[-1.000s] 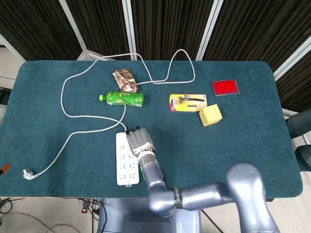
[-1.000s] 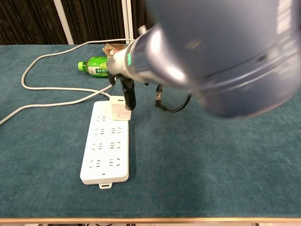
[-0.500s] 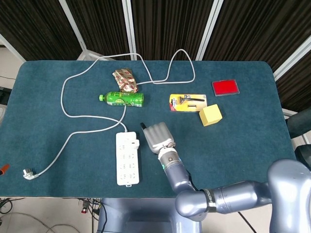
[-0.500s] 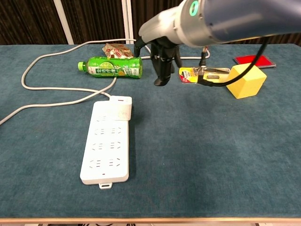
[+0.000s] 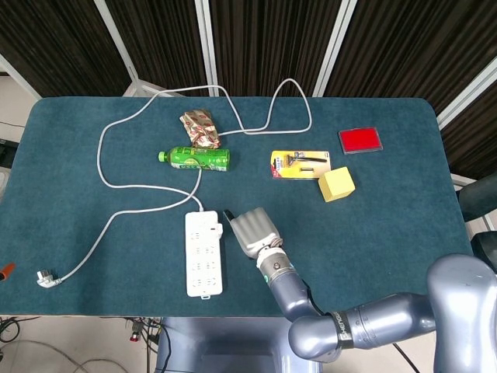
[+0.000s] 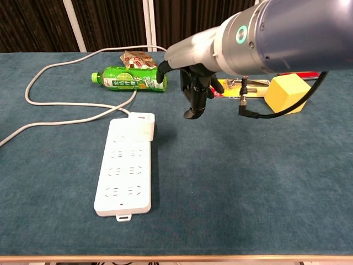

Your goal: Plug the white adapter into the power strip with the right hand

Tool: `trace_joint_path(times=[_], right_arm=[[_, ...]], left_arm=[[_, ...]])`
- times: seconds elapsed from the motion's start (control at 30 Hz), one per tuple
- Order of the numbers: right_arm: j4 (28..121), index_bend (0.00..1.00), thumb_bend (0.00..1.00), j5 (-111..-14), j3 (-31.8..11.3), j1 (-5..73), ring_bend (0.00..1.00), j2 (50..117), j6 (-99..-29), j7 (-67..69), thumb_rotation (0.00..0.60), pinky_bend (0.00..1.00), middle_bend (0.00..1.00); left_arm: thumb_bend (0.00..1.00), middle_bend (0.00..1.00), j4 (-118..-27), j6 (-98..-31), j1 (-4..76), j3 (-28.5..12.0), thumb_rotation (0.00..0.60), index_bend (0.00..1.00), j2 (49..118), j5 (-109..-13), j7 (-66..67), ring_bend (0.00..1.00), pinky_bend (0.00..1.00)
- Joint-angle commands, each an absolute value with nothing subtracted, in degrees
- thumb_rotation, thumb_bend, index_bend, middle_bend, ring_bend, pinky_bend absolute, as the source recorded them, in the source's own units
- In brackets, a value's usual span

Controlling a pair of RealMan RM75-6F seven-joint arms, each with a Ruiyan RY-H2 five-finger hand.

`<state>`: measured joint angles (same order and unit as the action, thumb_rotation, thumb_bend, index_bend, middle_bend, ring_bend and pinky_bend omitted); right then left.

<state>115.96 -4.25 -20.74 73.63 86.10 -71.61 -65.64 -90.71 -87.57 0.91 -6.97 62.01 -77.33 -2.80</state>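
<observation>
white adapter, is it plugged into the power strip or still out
Plugged in: the white adapter sits on the far end of the power strip. The right hand is off to its right, holding nothing.

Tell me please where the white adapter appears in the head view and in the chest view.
Head view: white adapter sits at the power strip's far right corner, left of the right hand.
Chest view: left of centre, on the same corner.
Shared landmark: green bottle beyond the strip.
</observation>
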Motion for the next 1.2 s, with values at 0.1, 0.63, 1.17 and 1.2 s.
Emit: trace_joint_path(times=[0.1,0.63,1.17,1.2], right_arm=[[114.4,0.10,0.42,-3.6,-20.0,74.8,0.68,87.4,-71.1,-64.8,0.600,0.66,0.64],[112.9,0.10,0.42,-1.3,-18.7,78.3,0.68,89.9,-68.6,-63.4,0.600,0.66,0.65],[109.0,0.10,0.42,-0.5,-17.4,80.9,0.68,93.3,-67.9,-62.2,0.600,0.66,0.64],[108.8,0.10,0.42,-0.4,-17.4,81.0,0.68,93.4,-67.9,-62.2,0.600,0.66,0.64]], left_arm=[[0.08,0.00,-90.6,-87.5,1.0,-7.0,0.600,0.21,62.0,-77.3,-2.7,0.00,0.00],[0.08,0.00,-90.6,-87.5,1.0,-7.1,0.600,0.22,62.2,-77.1,-2.5,0.00,0.00],[0.08,0.00,-90.6,-87.5,1.0,-6.9,0.600,0.22,62.3,-77.5,-2.2,0.00,0.00],[0.08,0.00,-90.6,-87.5,1.0,-7.0,0.600,0.22,62.3,-77.4,-2.3,0.00,0.00]])
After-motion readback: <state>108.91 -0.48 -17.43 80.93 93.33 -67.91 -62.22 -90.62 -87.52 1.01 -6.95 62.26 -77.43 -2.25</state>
